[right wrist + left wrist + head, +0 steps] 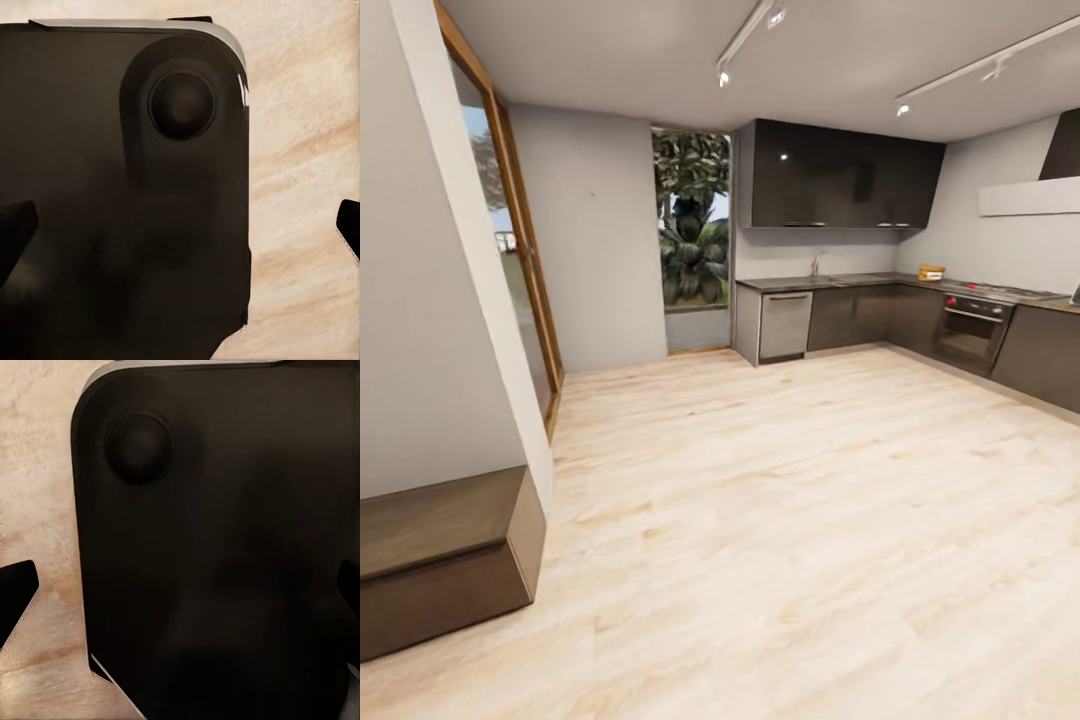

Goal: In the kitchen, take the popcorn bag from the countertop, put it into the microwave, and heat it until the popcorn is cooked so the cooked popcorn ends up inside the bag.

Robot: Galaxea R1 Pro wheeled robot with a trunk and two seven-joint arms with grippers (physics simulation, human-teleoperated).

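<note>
Robot out on the pale wood-plank floor (790,520), facing an L-shaped kitchen well across the room.

A small tan object (931,271), too far off to identify as the popcorn bag, sits on the dark-looking countertop (860,281) near its back corner, beside the steel gas hob (1010,292) above the built-in oven (970,333). Both wrist views look down on the robot's dark rounded base (217,555) over floor; the left gripper (180,600) and right gripper (180,232) each have their 2 fingertips spread wide, holding nothing.
</note>
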